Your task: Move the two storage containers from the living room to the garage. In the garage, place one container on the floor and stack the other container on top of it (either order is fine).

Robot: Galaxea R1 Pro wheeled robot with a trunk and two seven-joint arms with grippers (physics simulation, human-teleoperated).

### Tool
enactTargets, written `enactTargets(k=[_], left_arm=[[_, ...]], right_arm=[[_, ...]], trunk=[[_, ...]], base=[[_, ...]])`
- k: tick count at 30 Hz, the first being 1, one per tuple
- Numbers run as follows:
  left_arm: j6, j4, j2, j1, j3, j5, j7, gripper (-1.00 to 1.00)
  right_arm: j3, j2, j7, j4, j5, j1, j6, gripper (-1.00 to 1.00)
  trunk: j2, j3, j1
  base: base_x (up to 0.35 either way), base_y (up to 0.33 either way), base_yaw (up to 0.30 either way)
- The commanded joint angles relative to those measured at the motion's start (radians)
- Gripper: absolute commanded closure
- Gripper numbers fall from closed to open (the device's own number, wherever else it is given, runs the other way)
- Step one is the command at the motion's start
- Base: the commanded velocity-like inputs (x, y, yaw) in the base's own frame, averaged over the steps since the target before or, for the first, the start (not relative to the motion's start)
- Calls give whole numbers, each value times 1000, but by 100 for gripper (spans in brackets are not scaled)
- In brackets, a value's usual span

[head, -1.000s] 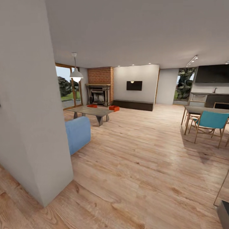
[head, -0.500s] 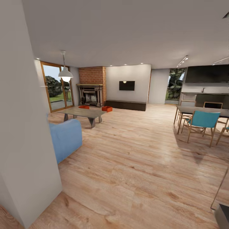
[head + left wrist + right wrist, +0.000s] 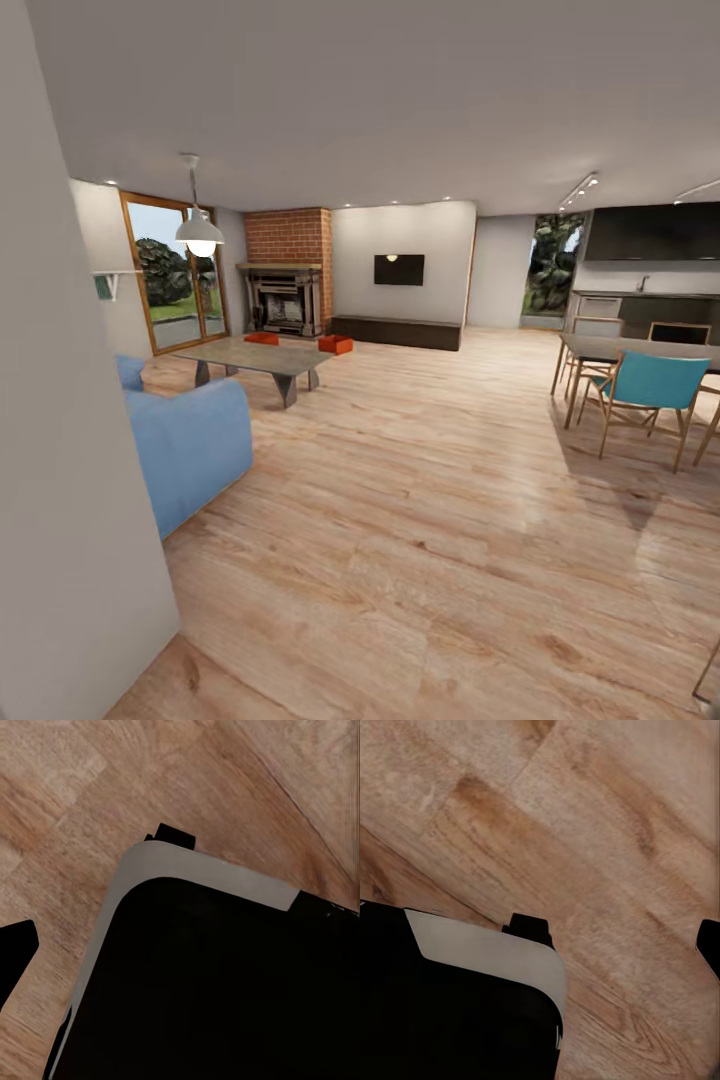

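Down at both wrists, dark finger tips (image 3: 16, 945) hang over bare wood planks beside the robot's black base (image 3: 210, 990); their gap I cannot judge. Far off by the fireplace (image 3: 285, 300), two red-orange storage containers (image 3: 336, 344) sit on the floor, one (image 3: 262, 338) half hidden behind the coffee table (image 3: 262, 357). They look light and stiff; the thin rims seem best to grip.

Camera swung right and advanced; near wall (image 3: 60, 450) slid toward frame edge; blue sofa (image 3: 185, 450) more exposed.
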Motion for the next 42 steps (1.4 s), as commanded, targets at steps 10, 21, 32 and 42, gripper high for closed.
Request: enactTargets(k=[10,21,32,42], left_arm=[[6,-1,0,0,4,2,1,-100],[5,-1,0,0,4,2,1,-100],[5,0,0,0,4,2,1,-100],[5,0,0,0,4,2,1,-100]], right_arm=[[2,4,-6,3,4,-1,-4,-100],[2,1,-5,3,3,-1,-4,-100],[2,1,-6,3,2,-1,-4,-100],[2,2,-6,3,3,-1,-3,-100]], trunk=[[-1,-1,1],[-1,-1,1],[-1,-1,1],[-1,-1,1]], base=[[324,0,-1],[324,0,-249],[324,0,-234],[324,0,-5]])
